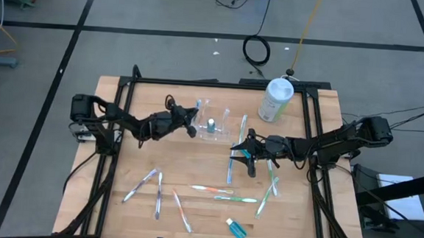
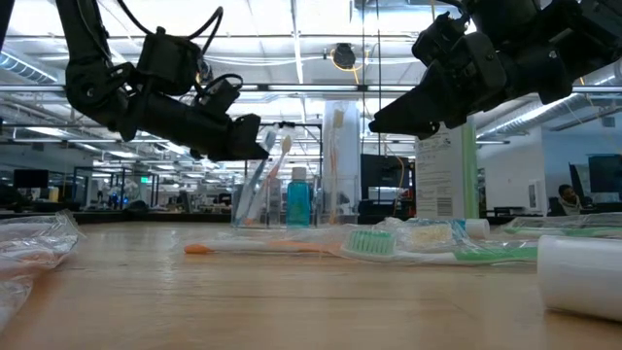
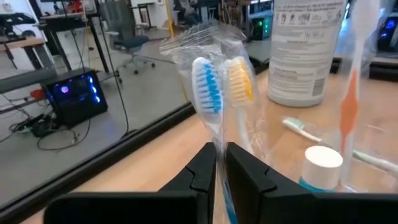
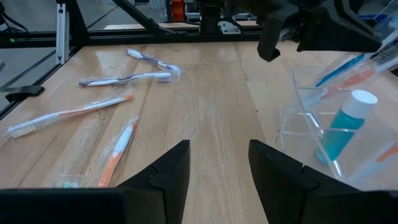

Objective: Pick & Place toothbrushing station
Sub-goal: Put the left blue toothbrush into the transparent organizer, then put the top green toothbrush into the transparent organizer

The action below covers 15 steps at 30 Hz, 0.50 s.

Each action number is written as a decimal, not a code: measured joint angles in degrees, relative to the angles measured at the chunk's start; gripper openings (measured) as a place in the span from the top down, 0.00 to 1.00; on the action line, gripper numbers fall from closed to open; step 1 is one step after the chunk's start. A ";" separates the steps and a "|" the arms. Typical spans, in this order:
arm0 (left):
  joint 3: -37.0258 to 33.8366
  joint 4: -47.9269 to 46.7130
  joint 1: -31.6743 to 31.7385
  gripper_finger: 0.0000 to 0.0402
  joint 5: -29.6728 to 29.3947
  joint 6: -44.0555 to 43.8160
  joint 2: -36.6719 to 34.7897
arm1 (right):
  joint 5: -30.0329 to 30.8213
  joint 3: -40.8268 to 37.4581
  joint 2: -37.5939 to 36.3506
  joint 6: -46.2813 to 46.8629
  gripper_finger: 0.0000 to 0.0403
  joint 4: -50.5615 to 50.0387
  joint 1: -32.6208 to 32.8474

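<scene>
Clear plastic makes the holder (image 1: pixel 212 123) hard to see at the back middle of the table, where it stands upright with brushes and a blue tube in its slots. At its left edge the left gripper (image 3: pixel 219 163) is nearly shut on a wrapped toothbrush (image 3: pixel 208 93) and could tip the holder, while the right gripper (image 4: pixel 219 163) waits open beside it
</scene>
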 joint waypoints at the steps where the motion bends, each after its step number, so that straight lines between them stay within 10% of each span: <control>1: 0.01 -0.11 -0.06 0.91 -0.23 -0.23 0.00 | 0.00 0.00 0.00 0.01 0.61 0.00 -0.01; 15: -0.01 -0.39 -1.06 0.75 -1.09 -0.91 -0.28 | 0.79 0.00 0.00 0.00 0.61 0.00 0.00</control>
